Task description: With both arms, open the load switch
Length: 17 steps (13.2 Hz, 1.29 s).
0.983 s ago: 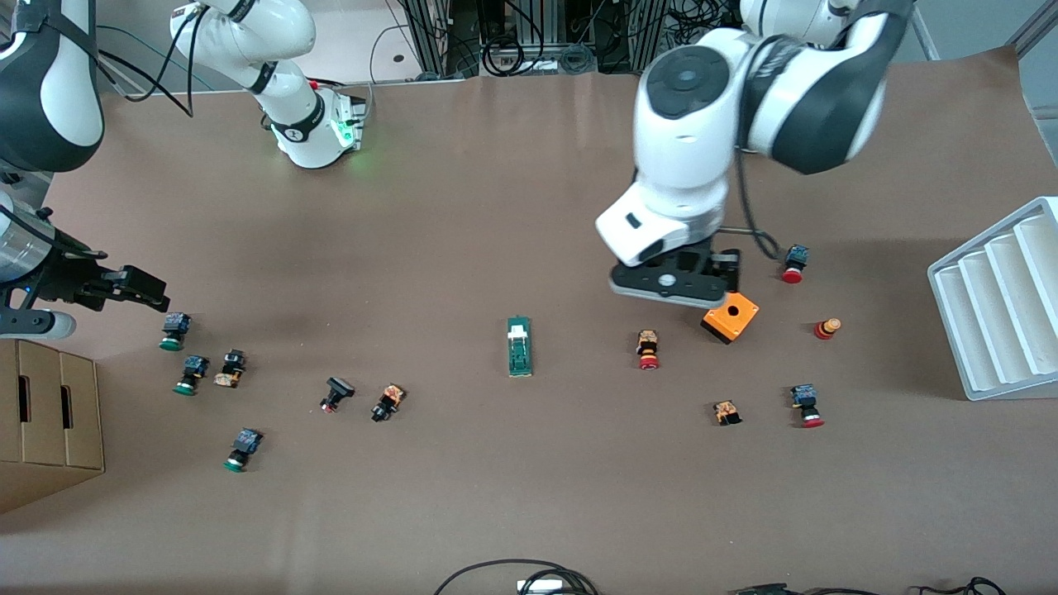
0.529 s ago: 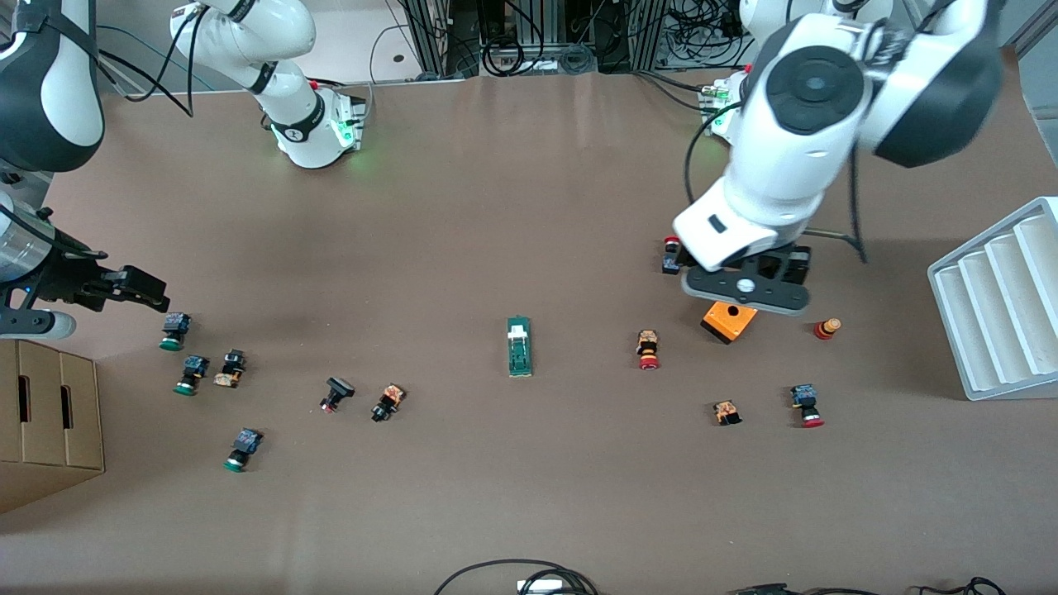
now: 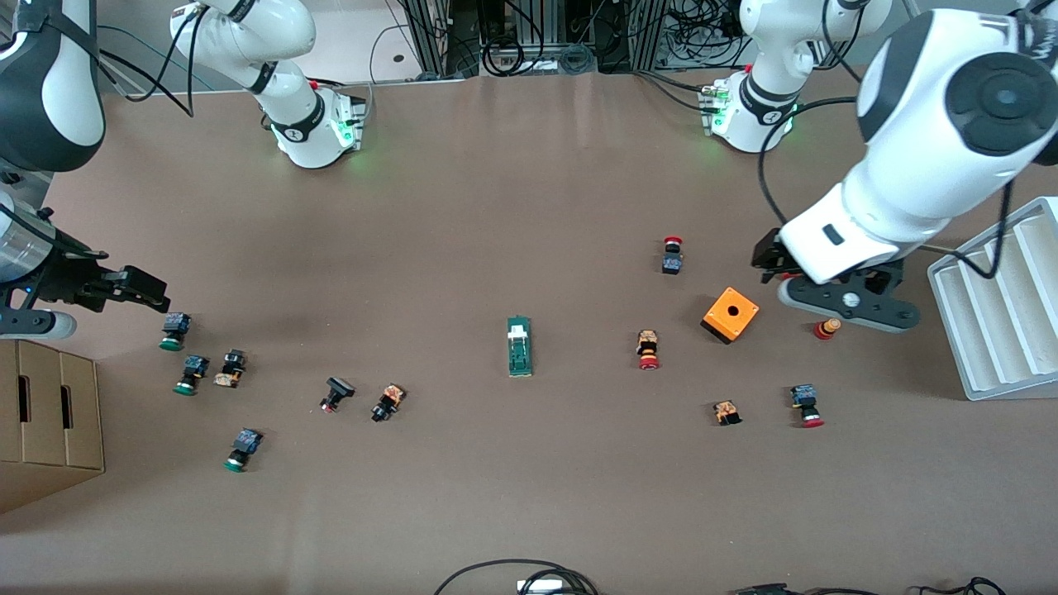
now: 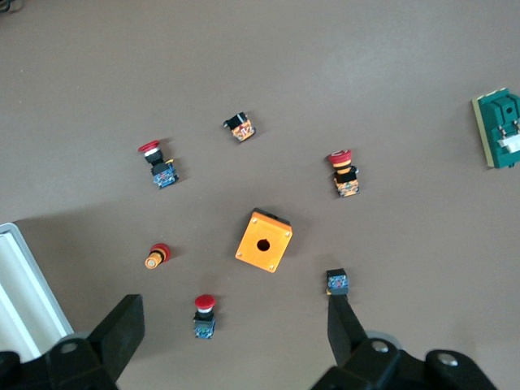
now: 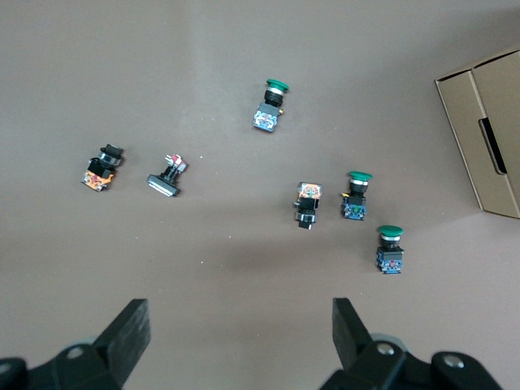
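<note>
The brown table is carrying the load switch at its centre, untouched. The left gripper is hovering open beside the orange cube; the right gripper is waiting open above green-capped push-buttons.

Load switch cut by left wrist view's edge; white tray cropped too.
</note>
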Each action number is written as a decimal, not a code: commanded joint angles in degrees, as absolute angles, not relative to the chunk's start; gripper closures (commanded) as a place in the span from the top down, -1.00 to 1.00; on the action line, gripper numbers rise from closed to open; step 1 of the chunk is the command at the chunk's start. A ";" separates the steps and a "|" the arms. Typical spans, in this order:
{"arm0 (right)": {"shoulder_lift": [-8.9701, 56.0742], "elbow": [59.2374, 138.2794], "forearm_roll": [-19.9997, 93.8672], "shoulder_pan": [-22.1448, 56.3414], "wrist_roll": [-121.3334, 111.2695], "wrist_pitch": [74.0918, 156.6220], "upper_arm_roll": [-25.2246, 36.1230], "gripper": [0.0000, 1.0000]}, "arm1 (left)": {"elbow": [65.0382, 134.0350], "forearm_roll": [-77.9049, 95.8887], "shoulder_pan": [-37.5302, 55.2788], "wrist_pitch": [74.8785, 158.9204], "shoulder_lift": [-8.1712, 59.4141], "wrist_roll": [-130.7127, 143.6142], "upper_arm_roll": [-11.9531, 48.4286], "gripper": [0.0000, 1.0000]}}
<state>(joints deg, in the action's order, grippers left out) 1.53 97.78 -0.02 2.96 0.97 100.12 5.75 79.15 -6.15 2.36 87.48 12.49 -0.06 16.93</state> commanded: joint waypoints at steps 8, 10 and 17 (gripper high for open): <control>0.88 98.00 -0.88 2.72 0.44 100.72 5.45 1.00 | 95.93 -0.71 -0.80 94.10 -0.93 -12.22 7.05 1.00; 0.79 98.00 -0.88 2.72 0.44 100.72 5.45 1.00 | 100.54 -0.70 1.39 97.20 -3.95 -12.22 2.40 1.00; 1.05 98.00 -0.79 2.99 0.44 101.34 5.36 1.00 | 100.02 -1.41 5.01 96.33 -3.60 -12.30 -1.93 1.00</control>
